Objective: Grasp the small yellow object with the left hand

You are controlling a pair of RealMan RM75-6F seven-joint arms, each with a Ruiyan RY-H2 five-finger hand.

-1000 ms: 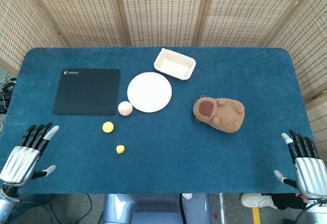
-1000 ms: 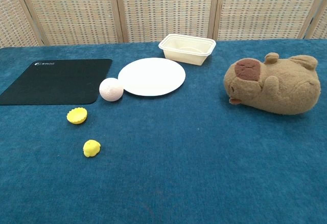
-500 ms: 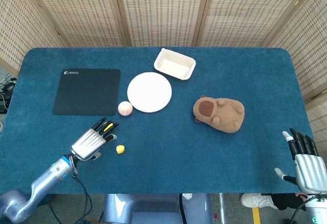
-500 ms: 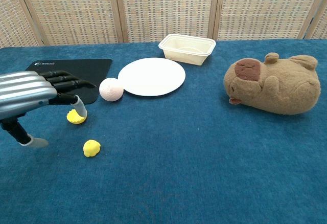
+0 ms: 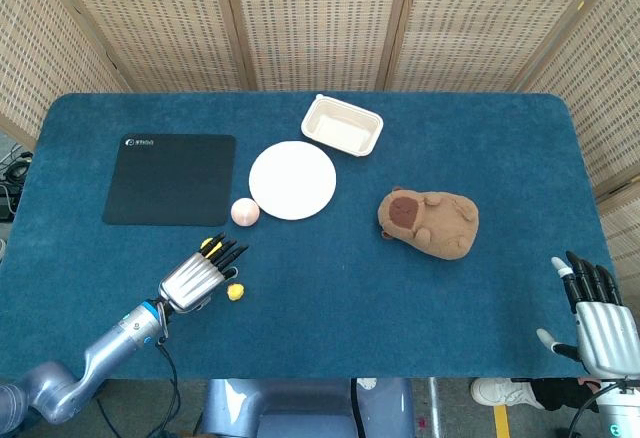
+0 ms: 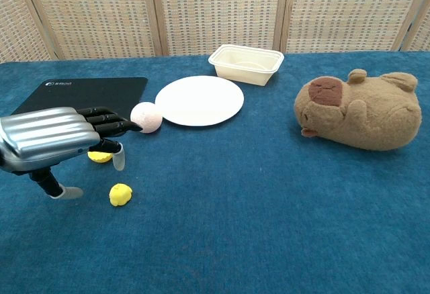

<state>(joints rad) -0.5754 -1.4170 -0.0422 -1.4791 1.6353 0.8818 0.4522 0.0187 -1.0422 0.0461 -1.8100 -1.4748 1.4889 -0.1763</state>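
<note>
Wicker screens behind blue worktop. Left hand [image 5: 204,277] has pushed further in from the left front edge, fingers spread, empty, now just beside small yellow object [image 5: 235,292], near front-left. Grasp not yet made. Right hand [image 5: 598,316] open, idle at front-right corner.

Around the one round white plate [image 5: 292,180]: two small yellow objects [image 6: 121,194] [image 6: 99,156], one pale pink ball [image 5: 245,212], one cream rectangular plastic tray [image 5: 342,126], one black mouse mat [image 5: 170,179], one brown plush capybara [image 5: 428,222].
</note>
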